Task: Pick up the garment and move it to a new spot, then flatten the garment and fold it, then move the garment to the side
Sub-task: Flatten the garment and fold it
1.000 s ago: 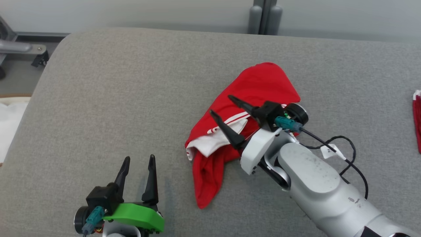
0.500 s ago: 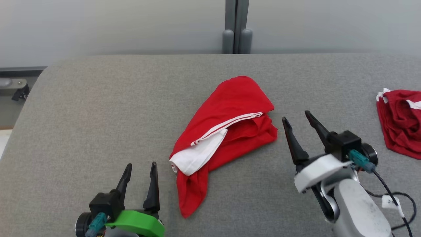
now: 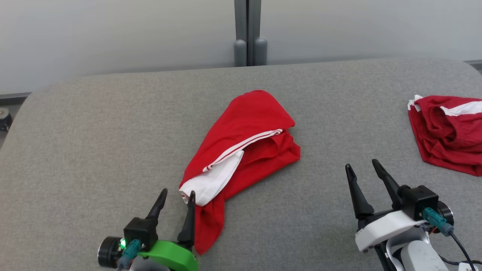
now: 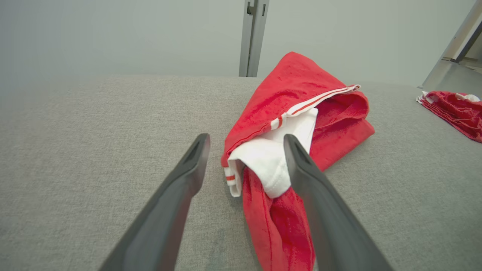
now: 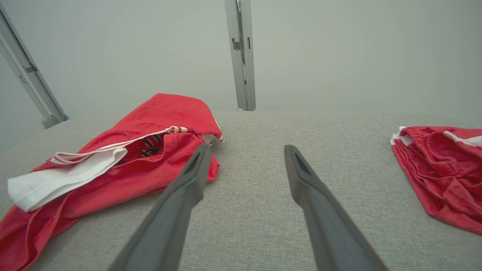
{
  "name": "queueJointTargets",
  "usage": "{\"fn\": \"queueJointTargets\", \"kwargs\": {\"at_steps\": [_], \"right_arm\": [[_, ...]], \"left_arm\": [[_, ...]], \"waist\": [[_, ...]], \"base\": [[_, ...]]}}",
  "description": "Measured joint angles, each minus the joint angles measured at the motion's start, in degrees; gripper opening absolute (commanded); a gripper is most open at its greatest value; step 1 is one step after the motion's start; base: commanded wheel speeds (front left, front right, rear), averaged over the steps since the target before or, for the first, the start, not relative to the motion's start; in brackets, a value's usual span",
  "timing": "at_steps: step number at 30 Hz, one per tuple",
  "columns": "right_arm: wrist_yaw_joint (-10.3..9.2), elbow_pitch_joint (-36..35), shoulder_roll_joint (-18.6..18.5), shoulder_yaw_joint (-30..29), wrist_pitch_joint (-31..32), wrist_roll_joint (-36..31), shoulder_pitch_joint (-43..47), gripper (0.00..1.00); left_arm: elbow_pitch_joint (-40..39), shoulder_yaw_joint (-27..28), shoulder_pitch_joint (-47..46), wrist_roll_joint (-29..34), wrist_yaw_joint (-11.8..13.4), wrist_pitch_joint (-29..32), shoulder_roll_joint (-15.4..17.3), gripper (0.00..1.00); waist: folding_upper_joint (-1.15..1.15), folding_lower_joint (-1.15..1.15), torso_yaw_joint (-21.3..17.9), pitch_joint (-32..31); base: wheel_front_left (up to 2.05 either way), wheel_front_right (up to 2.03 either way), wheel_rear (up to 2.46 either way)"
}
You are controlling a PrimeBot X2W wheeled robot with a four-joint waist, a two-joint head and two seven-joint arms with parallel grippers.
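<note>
Left gripper (image 3: 177, 193) sits low at the near edge, both dark fingers spread wide and nothing between them. Its right-hand finger (image 3: 187, 222) is right up against the garment (image 3: 244, 128). From the head view the tip overlaps the white panel (image 3: 211, 182) at the cloth's near end. Whether it actually touches I cannot tell. In the left wrist view that same finger crosses in front of the white fold, and the other finger stands over bare grey.

The garment is a crumpled red piece with white stripes. It lies in the middle of the grey padded surface (image 3: 94, 131), running from just beside the left gripper up and away to the right. A narrow red tail trails down along the gripper's right side.

Over to the right gripper (image 3: 360, 164): jaws apart too, empty, above plain grey cushion. The garment lies off to its left, clear of it, no contact. Further right, near the edge, lies a second red garment (image 3: 448, 139), bunched up and apart from everything. Behind the surface, a pale wall with a grey post (image 3: 247, 34).
</note>
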Motion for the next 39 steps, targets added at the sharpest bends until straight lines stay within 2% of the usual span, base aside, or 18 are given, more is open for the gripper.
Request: {"fn": "queueJointTargets", "kwargs": {"at_steps": [9,17,18,19,20,21,26,33,39], "right_arm": [[0.00,-0.6,0.0,2.2,0.0,0.1,-2.2,1.00],[0.00,-0.5,0.0,2.4,0.0,0.0,-3.7,1.00],[0.00,-0.5,0.0,2.2,0.0,0.0,-3.7,1.00],[0.00,-0.5,0.0,2.0,0.0,0.0,-3.8,1.00],[0.00,-0.5,0.0,1.8,0.0,0.0,-3.8,1.00],[0.00,-0.5,0.0,1.7,0.0,0.0,-3.8,1.00],[0.00,-0.5,0.0,1.3,0.0,0.0,-3.9,1.00],[0.00,-0.3,0.0,1.9,0.0,0.6,-3.6,1.00],[0.00,-0.3,0.0,2.7,0.0,1.3,-3.6,1.00]], "left_arm": [[12.2,-5.1,-12.9,5.4,-1.2,1.5,2.0,1.00],[22.2,-6.2,-19.7,7.3,-1.0,3.0,3.5,1.00],[23.0,-6.2,-20.2,7.3,-1.0,3.0,3.5,0.82],[23.6,-6.0,-20.7,7.1,-1.0,2.9,3.4,0.44],[23.9,-5.8,-21.2,6.7,-1.0,2.7,3.3,0.25],[24.1,-5.7,-21.7,6.2,-1.0,2.4,3.2,0.00],[24.4,-5.6,-24.3,2.8,-1.7,1.6,1.7,0.00],[23.2,-1.5,-28.5,-8.0,-2.2,1.9,0.2,0.00],[25.7,4.6,-30.5,-13.5,-1.0,3.0,3.0,0.00]], "waist": [[0.00,0.00,-2.6,2.4],[0.00,0.00,-6.1,4.6],[0.00,0.00,-6.5,4.9],[0.00,0.00,-6.9,5.1],[0.00,0.00,-7.3,5.3],[0.00,0.00,-7.5,5.5],[0.00,0.00,-8.3,6.0],[0.00,0.00,-8.0,5.5],[0.00,0.00,-8.1,6.3]], "base": [[0.00,0.00,0.00],[0.00,0.00,0.00],[0.00,0.00,0.00],[0.00,0.00,0.00],[0.00,0.00,0.00],[0.00,0.00,0.00],[0.00,0.00,0.00],[0.00,0.00,0.00],[0.00,0.00,0.00]]}}
